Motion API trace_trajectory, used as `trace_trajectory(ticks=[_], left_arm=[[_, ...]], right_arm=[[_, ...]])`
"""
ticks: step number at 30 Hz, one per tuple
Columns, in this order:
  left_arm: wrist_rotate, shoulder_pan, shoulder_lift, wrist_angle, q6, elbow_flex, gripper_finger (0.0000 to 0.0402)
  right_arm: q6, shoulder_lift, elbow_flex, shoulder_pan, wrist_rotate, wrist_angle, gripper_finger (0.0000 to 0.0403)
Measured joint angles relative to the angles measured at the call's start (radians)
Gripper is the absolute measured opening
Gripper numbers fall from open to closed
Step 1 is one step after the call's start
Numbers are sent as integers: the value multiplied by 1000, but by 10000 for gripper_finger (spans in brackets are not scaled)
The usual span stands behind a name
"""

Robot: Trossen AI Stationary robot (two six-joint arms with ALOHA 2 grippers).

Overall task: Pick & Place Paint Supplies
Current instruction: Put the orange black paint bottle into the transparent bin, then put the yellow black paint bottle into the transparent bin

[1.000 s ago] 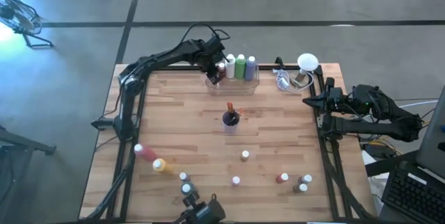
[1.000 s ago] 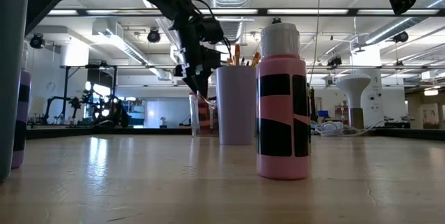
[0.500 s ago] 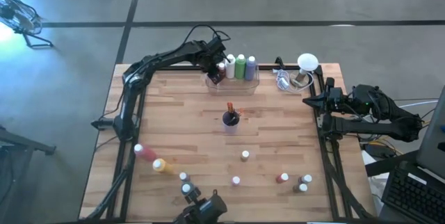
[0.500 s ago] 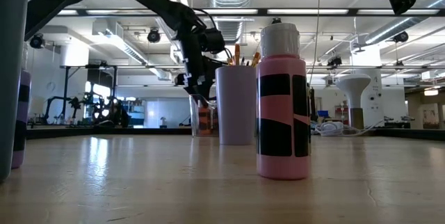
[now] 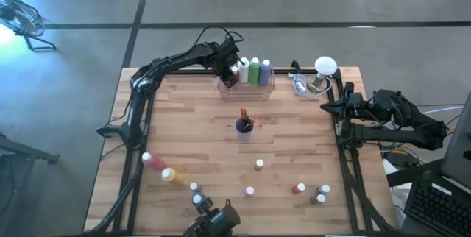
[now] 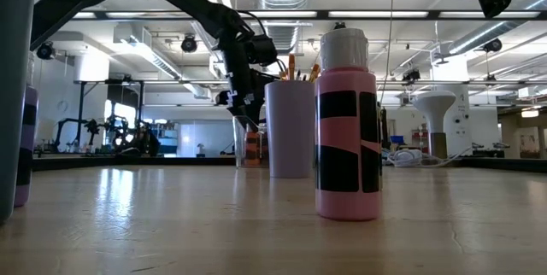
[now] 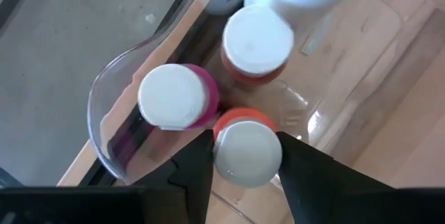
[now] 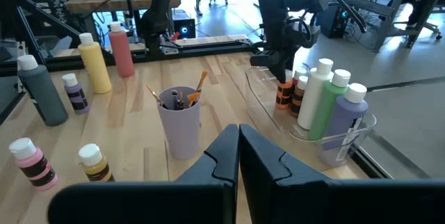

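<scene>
The left gripper (image 5: 230,77) is hanging over the near-left corner of the clear tray (image 5: 263,87) at the far edge of the table (image 5: 191,130). Its fingers (image 7: 197,172) are sitting on either side of an orange bottle (image 7: 243,147) with a white cap that is standing inside the tray; whether they are pressing on it or standing just clear of it cannot be told. A magenta bottle (image 7: 177,99) and a red bottle (image 7: 257,43) are standing right beside it, and taller white, green and purple bottles (image 5: 254,70) are filling the rest of the tray. A lilac cup (image 5: 243,127) holding brushes is sitting mid-table, with small bottles (image 5: 259,165) scattered nearer the front. The right gripper (image 8: 238,147) is waiting at the right edge, its jaws closed on nothing
</scene>
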Motion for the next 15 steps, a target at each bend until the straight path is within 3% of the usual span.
trace_trajectory(ticks=[15], left_arm=[[-1,1,0,-55,32,59,202]], right_arm=[[-1,0,0,0,0,0,8]])
